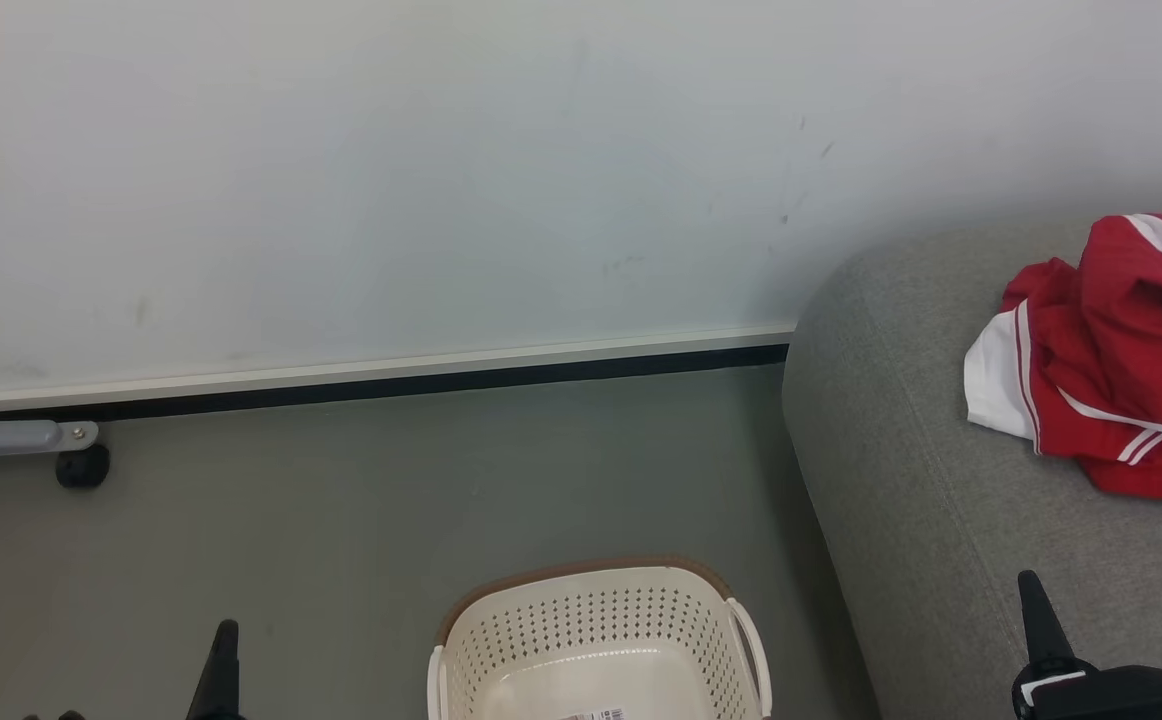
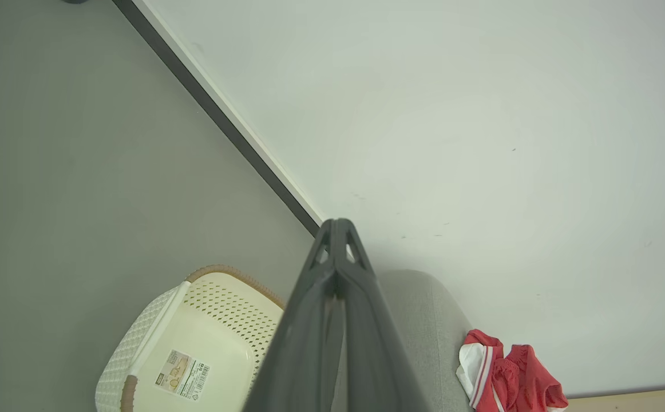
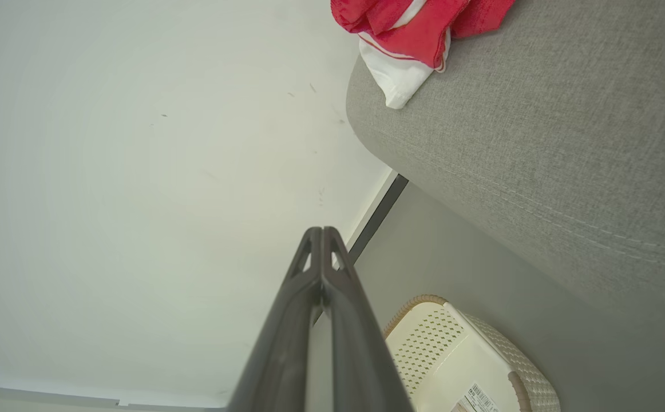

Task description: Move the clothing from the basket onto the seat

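Operator: What stands at the far left?

Clerk: Item one, on your head view: a grey metal leg (image 1: pixel 16 437) with a black caster (image 1: pixel 82 466). It stands on the grey floor (image 1: pixel 341 500) at the foot of the pale wall (image 1: pixel 441 180). A white-and-black skirting strip (image 1: pixel 391 372) runs along the wall's base.

Operator: And the left gripper?

Clerk: Item two: left gripper (image 1: pixel 226 632), low at your left, over the floor and well apart from the basket. Your left wrist view shows its two dark fingers (image 2: pixel 367 320) pressed together tip to tip, with nothing between them.

Operator: The middle?

Clerk: Item three: the basket (image 1: pixel 581 568), cream with perforated sides and a brown rim. It sits upright on the floor, just beside the seat's rounded end. You can see its bare bottom, with a printed label (image 1: pixel 601 714) stuck to it.

Operator: To the right?

Clerk: Item four: the seat (image 1: pixel 901 480), light grey fabric, seams visible. Item five: right gripper (image 1: pixel 1031 590), above the seat's front part, near your lower right corner. The right wrist view shows its fingers (image 3: pixel 287 343) closed flat against each other, holding nothing. Item six: the clothing (image 1: pixel 1111 370), red with white panels and thin white stripes. It lies crumpled in a heap on the seat, farthest right, apart from both grippers.
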You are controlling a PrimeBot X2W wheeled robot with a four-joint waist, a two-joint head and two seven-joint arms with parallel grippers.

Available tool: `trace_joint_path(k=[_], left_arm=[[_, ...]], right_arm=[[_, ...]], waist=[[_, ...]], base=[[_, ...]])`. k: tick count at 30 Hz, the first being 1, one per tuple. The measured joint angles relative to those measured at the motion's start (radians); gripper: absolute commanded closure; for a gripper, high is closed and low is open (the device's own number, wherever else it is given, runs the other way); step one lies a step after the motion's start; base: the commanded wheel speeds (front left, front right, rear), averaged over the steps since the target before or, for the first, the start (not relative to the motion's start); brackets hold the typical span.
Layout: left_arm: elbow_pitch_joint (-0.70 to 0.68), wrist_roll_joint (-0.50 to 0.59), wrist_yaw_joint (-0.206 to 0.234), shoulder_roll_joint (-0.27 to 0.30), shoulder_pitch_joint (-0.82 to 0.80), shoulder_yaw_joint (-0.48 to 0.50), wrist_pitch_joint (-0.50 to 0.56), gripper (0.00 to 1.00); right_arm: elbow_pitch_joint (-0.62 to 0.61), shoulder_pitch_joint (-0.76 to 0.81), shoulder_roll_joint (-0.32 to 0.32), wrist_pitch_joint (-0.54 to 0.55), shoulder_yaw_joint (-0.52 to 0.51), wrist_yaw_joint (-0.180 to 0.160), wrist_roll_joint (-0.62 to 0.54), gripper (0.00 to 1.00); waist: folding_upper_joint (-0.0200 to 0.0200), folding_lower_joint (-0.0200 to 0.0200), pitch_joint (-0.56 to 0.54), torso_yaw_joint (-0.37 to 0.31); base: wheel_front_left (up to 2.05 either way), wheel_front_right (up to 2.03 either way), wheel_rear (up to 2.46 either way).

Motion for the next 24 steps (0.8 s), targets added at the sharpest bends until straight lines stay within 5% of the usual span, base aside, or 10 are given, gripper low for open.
trace_joint_path(k=[24], left_arm=[[0.049, -0.257, -0.054, -0.032, -0.083, 0.042, 0.078, 1.0]], right_arm=[[0.038, -0.043, 0.04, 0.079, -0.096, 0.056, 0.286, 1.0]], waist=[[0.0, 0.0, 0.017, 0.018]], base=[[0.0, 0.0, 0.0]])
